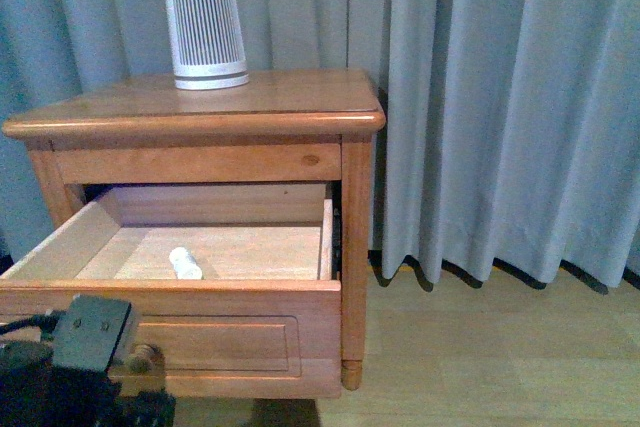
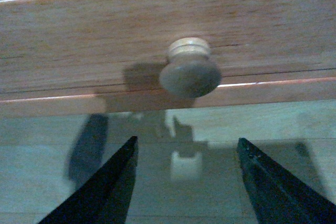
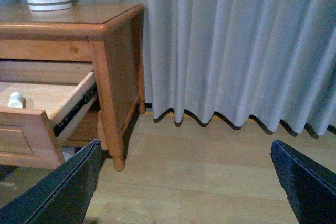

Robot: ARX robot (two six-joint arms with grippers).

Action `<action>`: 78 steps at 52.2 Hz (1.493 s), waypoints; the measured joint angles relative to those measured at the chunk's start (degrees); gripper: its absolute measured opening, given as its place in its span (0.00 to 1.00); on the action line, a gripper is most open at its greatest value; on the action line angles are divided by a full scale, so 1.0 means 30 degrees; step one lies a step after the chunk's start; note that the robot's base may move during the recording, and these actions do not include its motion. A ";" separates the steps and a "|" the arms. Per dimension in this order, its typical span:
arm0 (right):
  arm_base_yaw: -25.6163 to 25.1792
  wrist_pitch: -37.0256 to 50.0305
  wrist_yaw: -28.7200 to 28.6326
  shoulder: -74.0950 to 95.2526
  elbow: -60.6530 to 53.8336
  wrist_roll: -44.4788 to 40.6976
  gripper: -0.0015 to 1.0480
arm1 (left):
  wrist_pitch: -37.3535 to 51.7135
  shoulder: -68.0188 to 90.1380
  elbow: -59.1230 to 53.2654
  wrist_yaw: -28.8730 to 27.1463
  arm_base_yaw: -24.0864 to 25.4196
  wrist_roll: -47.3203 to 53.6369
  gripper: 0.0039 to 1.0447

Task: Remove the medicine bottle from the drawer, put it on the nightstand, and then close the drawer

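**Front view:** The drawer (image 1: 170, 312) stands open, pulled out of the nightstand (image 1: 200, 112). The medicine bottle (image 1: 185, 263) lies on its side on the drawer floor, near the drawer's front wall. The left arm (image 1: 90, 332) is in front of the drawer, beside the knob (image 1: 143, 357).

**Left wrist view:** The left gripper (image 2: 187, 140) is spread and empty. It faces the drawer's knob without touching it.

**Right wrist view:** The right gripper (image 3: 185, 145) is spread wide and empty, well apart from the drawer. The medicine bottle shows inside the drawer.
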 joint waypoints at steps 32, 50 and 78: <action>0.0000 -0.0007 0.0000 0.0000 0.0000 0.0000 0.93 | -1.1788 -1.8411 0.0277 0.0714 0.2739 0.2922 0.94; 0.0000 -0.0007 0.0000 0.0000 0.0000 0.0000 0.93 | -1.8061 -3.0061 -0.4306 -0.0984 0.2412 0.1683 0.94; 0.0000 -0.0007 -0.0022 0.0000 0.0000 0.0000 0.93 | -1.3092 -3.3900 -1.0826 0.2936 0.4058 -0.0656 0.44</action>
